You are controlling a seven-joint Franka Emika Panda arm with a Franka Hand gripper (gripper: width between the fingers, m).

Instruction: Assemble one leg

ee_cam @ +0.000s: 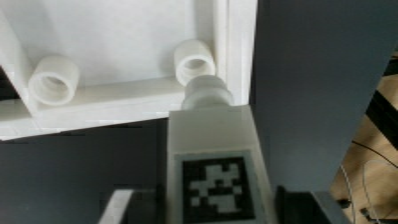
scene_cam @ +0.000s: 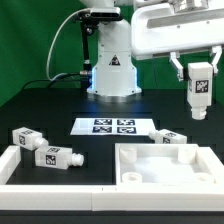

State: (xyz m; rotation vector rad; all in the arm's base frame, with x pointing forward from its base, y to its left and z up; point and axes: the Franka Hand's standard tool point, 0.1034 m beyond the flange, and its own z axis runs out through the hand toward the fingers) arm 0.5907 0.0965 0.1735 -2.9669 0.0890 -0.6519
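Note:
My gripper (scene_cam: 199, 72) is shut on one white leg (scene_cam: 199, 92) and holds it upright in the air at the exterior view's upper right, above the table. In the wrist view the held leg (ee_cam: 214, 150) shows its tag between my fingers (ee_cam: 125, 205). Its far end points toward a round socket (ee_cam: 192, 65) on the large white panel (ee_cam: 107, 40). The panel (scene_cam: 165, 165) lies at the front of the table, right of centre. Two loose legs (scene_cam: 27, 139) (scene_cam: 55, 156) lie at the front left. A third (scene_cam: 166, 137) lies just behind the panel.
The marker board (scene_cam: 112, 126) lies in the middle of the table. A white raised rim (scene_cam: 15, 165) runs along the front left around the loose legs. The arm's base (scene_cam: 112, 70) stands at the back centre. A second socket (ee_cam: 57, 82) shows on the panel.

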